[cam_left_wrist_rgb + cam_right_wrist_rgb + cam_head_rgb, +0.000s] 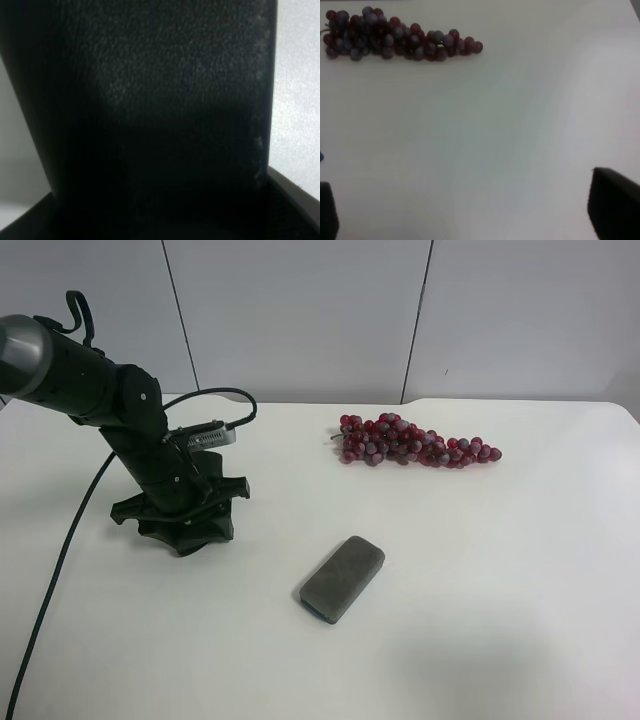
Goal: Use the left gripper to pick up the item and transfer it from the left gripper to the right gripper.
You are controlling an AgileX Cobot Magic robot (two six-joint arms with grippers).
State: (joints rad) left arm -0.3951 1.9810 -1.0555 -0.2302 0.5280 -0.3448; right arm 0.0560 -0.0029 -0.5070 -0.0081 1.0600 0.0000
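Grainy dark material fills your left wrist view, probably the flat case, lying right under the left gripper, which is down on the white table. Its fingers are clamped. The right gripper fingers stand wide apart, empty, with knobbly grapes beyond them. A grey rounded block lies apart.

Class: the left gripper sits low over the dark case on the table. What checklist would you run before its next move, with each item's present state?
1. Left gripper down over the item: ok.
2. Jaws closed on the item: ok; dark surface fills the left wrist view.
3. Right gripper open, nothing between its fingers: ok.
4. Grey block apart from the left gripper: ok.
5. Grapes apart from both grippers: ok.
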